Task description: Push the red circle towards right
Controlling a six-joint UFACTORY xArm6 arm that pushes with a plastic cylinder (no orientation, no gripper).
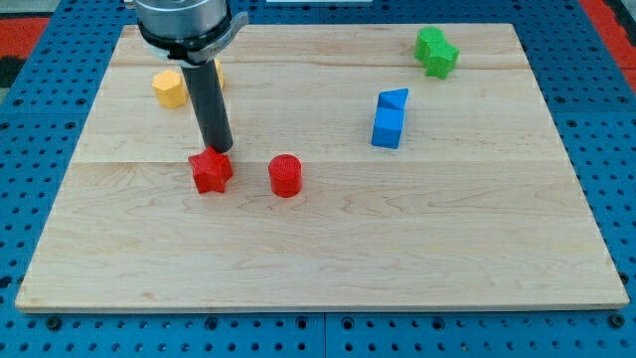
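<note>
The red circle is a short red cylinder left of the board's middle. A red star block lies just to its left, apart from it. My tip stands at the top edge of the red star, touching or nearly touching it, to the upper left of the red circle. The dark rod rises from there to the arm's head at the view's top.
A yellow block sits at the upper left, with another yellow piece partly hidden behind the rod. Two blue blocks lie right of centre. A green block is at the upper right. The wooden board rests on a blue pegboard.
</note>
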